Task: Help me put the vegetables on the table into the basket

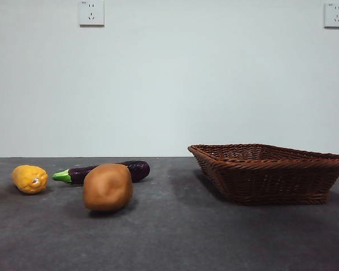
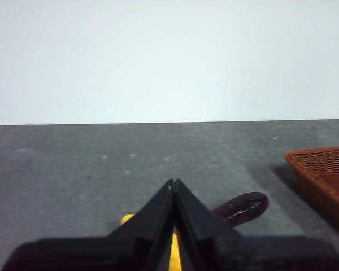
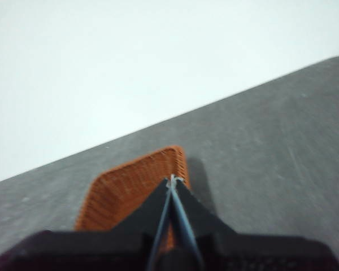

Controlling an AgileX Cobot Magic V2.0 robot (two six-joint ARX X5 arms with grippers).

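Front view, vegetables: the corn lies far left on the table; the eggplant lies to its right, green stem toward the corn; the potato stands nearer the camera, overlapping the eggplant's middle, so contact between them cannot be told.
Front view, basket: the basket sits at right, well apart from all three vegetables; its inside is mostly hidden at this level, and nothing rises above the rim.
Front view, arms: neither arm shows.

Left wrist view, claw: the left claw is clenched, tips pressed together, grasping nothing.
Left wrist view, surroundings: the dark end of the eggplant peeks out beside the jaws; a bit of yellow, likely the corn, shows under them; a corner of the basket is at the right edge.

Right wrist view, claw: the right claw is clenched too, empty, tilted, with the basket lying beyond and under it.

Step in hand: the start, by my judgement; all three vegetables lie on the table and no grasp has begun.
Next move calls for: the right claw to spread its jaws, come down on one piece and close across its narrow width.
Caution: the round potato may roll if nudged.
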